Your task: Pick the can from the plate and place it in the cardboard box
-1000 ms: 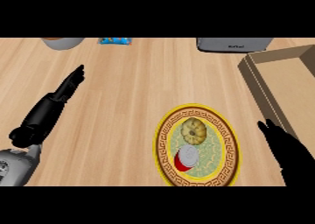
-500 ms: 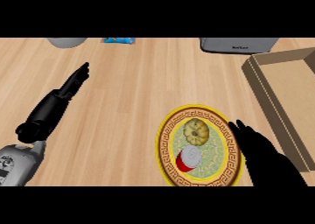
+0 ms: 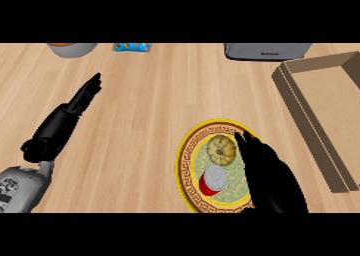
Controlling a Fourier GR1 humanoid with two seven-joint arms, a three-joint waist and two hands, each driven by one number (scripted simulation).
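Note:
A red can (image 3: 212, 181) with a silver top lies on a yellow-rimmed plate (image 3: 184, 155) at the lower middle of the head view. A round yellow food item (image 3: 222, 147) sits on the same plate, just behind the can. My right hand (image 3: 268, 175) hovers over the plate's right half, fingers straight and pointing away, right beside the can and holding nothing. The cardboard box (image 3: 327, 110), open at the top, stands at the right. Over the bare wood at the left, my left hand (image 3: 68, 115) stays open, its fingers extended.
A grey appliance (image 3: 268, 50) sits at the back, right of centre. A blue packet (image 3: 133, 47) and a grey bowl (image 3: 72, 49) lie along the back left edge. The wooden counter (image 3: 153, 100) spans the view.
My right hand has moved left from beside the box to over the plate's right half, next to the can. The left hand has barely shifted.

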